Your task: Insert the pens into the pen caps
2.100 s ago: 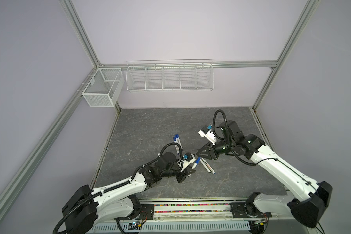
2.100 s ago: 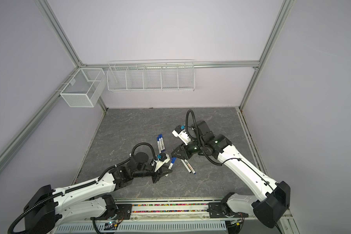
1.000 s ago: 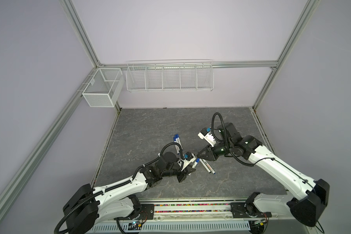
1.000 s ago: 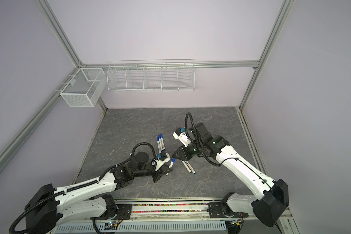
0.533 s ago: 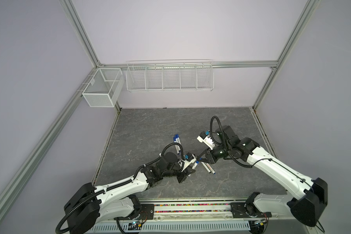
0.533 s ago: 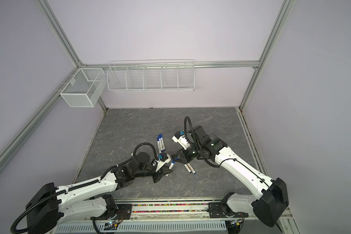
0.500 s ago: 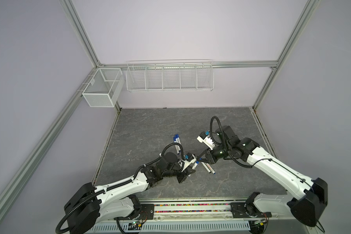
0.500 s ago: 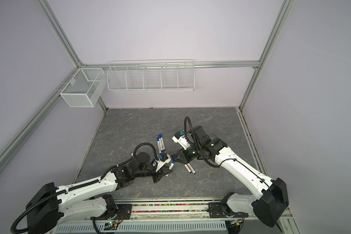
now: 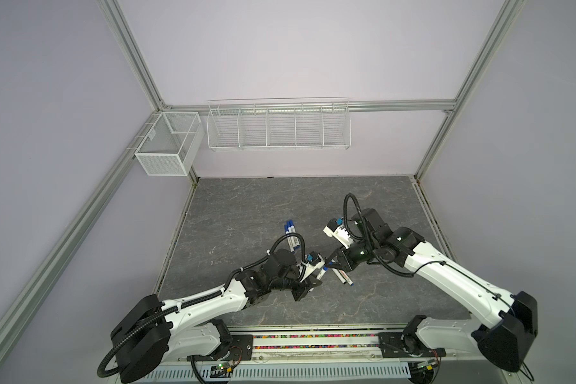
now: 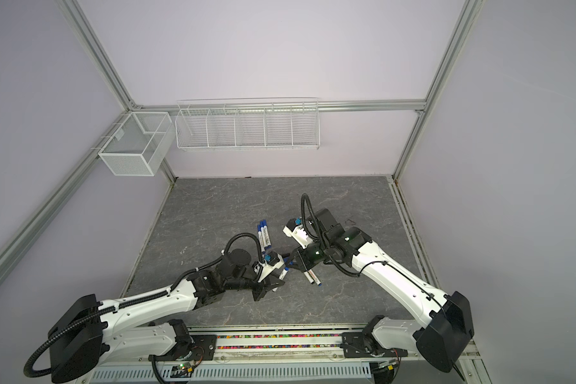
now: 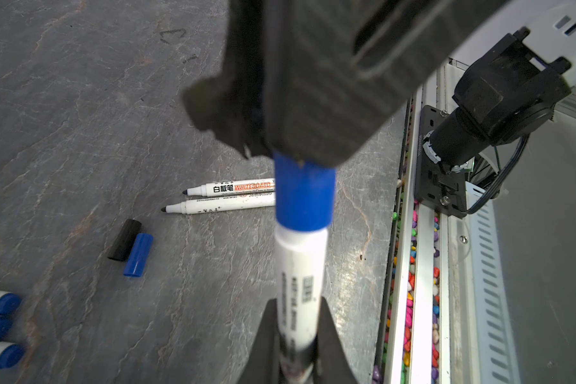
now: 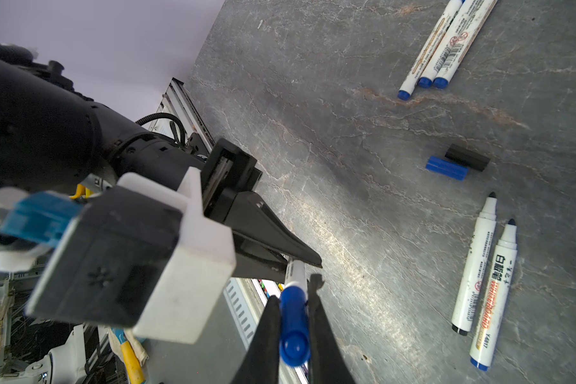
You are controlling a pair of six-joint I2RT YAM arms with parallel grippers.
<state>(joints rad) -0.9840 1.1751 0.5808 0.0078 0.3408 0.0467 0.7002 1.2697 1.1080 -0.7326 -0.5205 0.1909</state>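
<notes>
Roughly mid-way across the grey stone-patterned tabletop (image 9: pixel 246 212), the two arms meet nose to nose in the air. The left gripper (image 11: pixel 296 304) is clamped on a slim white marker barrel (image 11: pixel 298 266). The right gripper (image 12: pixel 295 294) is pinched round a stubby blue plastic cap (image 12: pixel 293 329). Barrel and cap share one long axis, running gripper to gripper. The cap is over the nib end and looks near seated. Any last push goes straight along that line.

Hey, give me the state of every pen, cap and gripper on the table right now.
left gripper: shut on the held pen.
right gripper: shut on the held blue cap.
held blue cap: on the held pen's tip.
two bare pens: uncapped, lying side by side.
loose blue cap, black cap: off any pen, lying side by side.
three pens: capped, lying together.
</notes>
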